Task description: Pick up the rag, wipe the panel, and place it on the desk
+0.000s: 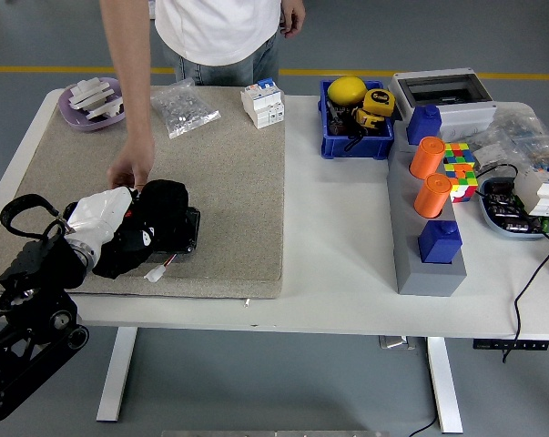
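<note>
bright, even light falls from overhead across the whole frame, with no dim corners. shadows are soft and short: a faint one lies under the near edge of the beige mat (228, 173), and a darker patch sits on the grey floor (283, 382) beneath the white surface (338, 246) at the bottom of the frame. the white top reads slightly washed out but shows no hard glare. focus is sharp across the middle. the black rag (156, 232) at lower left swallows detail, its folds hard to tell.
</note>
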Motion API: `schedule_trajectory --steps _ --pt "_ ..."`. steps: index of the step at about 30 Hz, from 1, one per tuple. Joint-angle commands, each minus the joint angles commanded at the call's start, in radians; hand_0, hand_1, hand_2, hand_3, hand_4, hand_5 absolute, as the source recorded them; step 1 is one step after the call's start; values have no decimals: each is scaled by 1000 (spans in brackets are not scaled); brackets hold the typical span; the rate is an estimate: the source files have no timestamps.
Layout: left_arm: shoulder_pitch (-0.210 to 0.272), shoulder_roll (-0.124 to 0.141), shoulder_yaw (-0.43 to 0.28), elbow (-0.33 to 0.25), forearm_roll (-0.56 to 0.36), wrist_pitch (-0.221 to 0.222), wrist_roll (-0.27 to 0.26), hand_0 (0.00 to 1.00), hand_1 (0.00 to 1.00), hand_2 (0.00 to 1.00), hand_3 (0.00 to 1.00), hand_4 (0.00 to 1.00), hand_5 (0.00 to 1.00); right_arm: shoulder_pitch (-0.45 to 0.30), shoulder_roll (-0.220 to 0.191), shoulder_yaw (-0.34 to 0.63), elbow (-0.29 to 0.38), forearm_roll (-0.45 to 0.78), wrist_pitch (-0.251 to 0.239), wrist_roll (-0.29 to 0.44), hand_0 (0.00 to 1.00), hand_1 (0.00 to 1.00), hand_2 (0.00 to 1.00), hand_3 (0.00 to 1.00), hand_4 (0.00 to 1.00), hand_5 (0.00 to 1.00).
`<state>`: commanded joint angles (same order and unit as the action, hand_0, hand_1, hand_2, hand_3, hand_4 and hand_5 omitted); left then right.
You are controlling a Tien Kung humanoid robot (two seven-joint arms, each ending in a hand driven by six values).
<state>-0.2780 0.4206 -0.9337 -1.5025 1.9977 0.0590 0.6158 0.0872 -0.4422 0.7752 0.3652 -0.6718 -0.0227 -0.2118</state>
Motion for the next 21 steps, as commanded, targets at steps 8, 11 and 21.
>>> schedule_trajectory --steps 8,11,21 --pt "22 16 -65 45 13 4 -5 227 178 543 555 494 2 2 1 1 1 -4 0 0 760 611 626 613 998 634" --pt "33 21 -91 63 18 8 -8 227 177 543 556 499 2 1 -1 3 2 -7 3 -2 760 611 627 613 998 634" --pt "63 62 -183 101 30 7 -9 227 177 541 555 498 2 -1 -2 5 1 -8 7 -7 760 611 627 614 998 635"
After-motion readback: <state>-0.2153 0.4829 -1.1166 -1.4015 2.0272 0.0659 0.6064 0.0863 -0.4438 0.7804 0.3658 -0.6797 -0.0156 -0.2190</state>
